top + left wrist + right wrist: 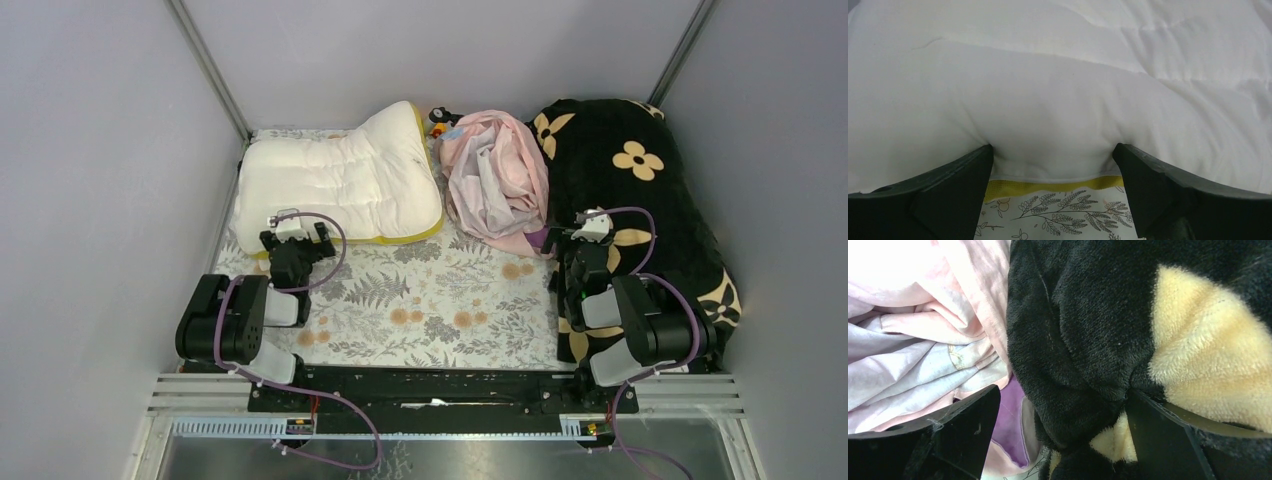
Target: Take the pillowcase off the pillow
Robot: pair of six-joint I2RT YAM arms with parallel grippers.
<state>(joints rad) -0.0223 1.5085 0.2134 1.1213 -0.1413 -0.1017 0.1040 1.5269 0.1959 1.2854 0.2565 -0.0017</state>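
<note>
The cream-white quilted pillow (340, 185) lies bare at the back left, its yellow trim (1048, 187) along the near edge. The pale pink pillowcase (495, 180) lies crumpled beside it at the back centre, apart from the pillow. My left gripper (295, 238) is open at the pillow's near edge; in the left wrist view (1053, 149) the pillow (1058, 90) bulges between the spread jaws. My right gripper (587, 232) is open at the black blanket's left edge. In the right wrist view (1063, 390) blanket plush fills the gap, with the pillowcase (923, 330) and its purple patch (1008, 425) at left.
A black plush blanket with tan flowers (630, 190) is heaped along the right side. A fern-printed cloth (440, 300) covers the table. A small dark and yellow object (440, 120) sits at the back between pillow and pillowcase. Grey walls close in the left, back and right.
</note>
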